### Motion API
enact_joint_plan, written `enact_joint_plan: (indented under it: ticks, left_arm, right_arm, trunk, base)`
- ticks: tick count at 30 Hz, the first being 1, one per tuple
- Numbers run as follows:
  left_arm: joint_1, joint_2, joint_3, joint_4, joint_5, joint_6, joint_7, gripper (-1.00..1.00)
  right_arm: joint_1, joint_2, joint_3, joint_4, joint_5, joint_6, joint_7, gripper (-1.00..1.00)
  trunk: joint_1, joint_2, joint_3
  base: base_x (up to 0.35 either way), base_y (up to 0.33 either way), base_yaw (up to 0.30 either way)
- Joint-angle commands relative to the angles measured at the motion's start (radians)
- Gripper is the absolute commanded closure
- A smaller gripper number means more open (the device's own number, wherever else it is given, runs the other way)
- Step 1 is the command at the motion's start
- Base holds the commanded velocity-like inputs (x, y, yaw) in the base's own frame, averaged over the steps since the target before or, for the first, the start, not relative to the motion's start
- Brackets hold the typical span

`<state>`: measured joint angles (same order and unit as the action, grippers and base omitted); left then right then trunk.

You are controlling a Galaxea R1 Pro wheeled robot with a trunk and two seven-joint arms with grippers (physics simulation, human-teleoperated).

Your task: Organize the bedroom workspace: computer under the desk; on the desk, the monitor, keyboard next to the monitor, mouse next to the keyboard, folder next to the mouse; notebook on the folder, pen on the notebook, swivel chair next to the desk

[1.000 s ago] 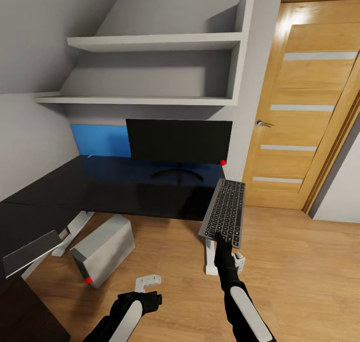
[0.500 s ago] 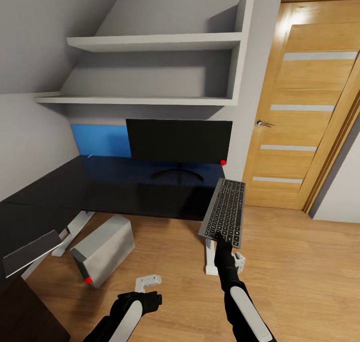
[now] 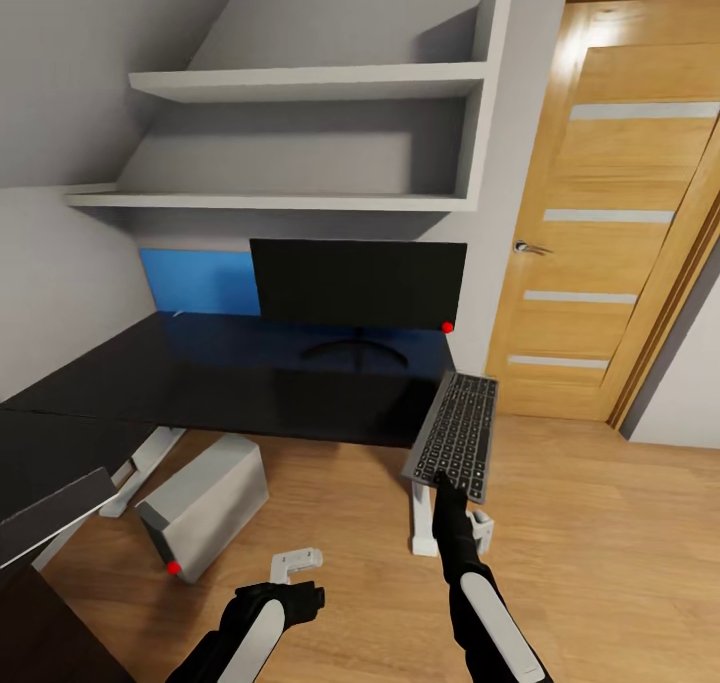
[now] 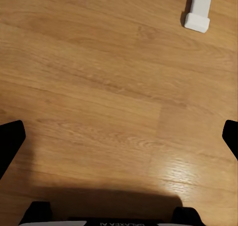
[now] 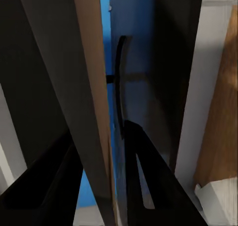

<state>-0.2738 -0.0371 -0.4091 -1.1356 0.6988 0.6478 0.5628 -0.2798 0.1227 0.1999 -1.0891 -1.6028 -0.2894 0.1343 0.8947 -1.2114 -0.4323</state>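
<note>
The right gripper (image 3: 440, 480) is clamped on the near edge of the keyboard (image 3: 455, 436), which is held in the air just beside the right end of the desk (image 3: 250, 383). The monitor (image 3: 357, 283) stands on the desk at the back. The computer (image 3: 205, 503) lies on the floor under the desk's front edge. The left gripper (image 3: 300, 598) hangs over the floor, fingers (image 4: 11, 141) apart

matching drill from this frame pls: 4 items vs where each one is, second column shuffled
Things:
1. monitor
2. keyboard
3. computer
4. left hand

Places:
A. on the floor, partly under the desk edge
B. empty, low over the wood floor
C. held by the right hand, off the desk's right end
D. standing on the desk by the wall

Pairs: 1-D, 2-C, 3-A, 4-B
</note>
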Motion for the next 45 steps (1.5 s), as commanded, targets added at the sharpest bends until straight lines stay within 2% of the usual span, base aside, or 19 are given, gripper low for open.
enact_joint_plan:
  ticks: [1, 6, 19, 35, 45]
  left_arm:
    - [-0.001, 0.000, -0.002, -0.001, 0.010, 0.001, 0.010, -1.00]
    - [-0.001, 0.000, -0.001, -0.001, 0.009, 0.000, 0.012, -1.00]
    - [-0.001, 0.000, -0.002, -0.001, 0.007, 0.000, 0.014, -1.00]
    - [-0.001, 0.000, -0.002, -0.001, 0.007, -0.002, 0.014, -1.00]
    - [-0.001, 0.000, -0.002, -0.001, 0.008, -0.002, 0.013, -1.00]
  right_arm:
    - [-0.001, -0.001, 0.003, 0.000, -0.007, -0.008, -0.001, 1.00]
    - [-0.001, -0.001, 0.004, 0.001, -0.006, -0.015, -0.025, 1.00]
    - [-0.001, 0.000, 0.003, 0.003, -0.004, -0.028, -0.028, 1.00]
    - [-0.001, 0.003, 0.007, 0.006, -0.001, -0.145, -0.027, 1.00]
    - [-0.001, 0.003, 0.007, 0.006, -0.002, -0.157, -0.027, 1.00]
  trunk:
    - [0.000, -0.001, -0.001]
    - [0.000, -0.001, -0.001]
    - [0.000, -0.001, -0.001]
    - [0.000, -0.001, -0.001]
    - [0.000, -0.001, -0.001]
  base:
    - [0.009, 0.000, 0.000]
    - [0.003, 0.000, 0.000]
    - [0.000, 0.000, 0.000]
    - [0.050, 0.049, 0.000]
    - [0.055, 0.043, 0.000]
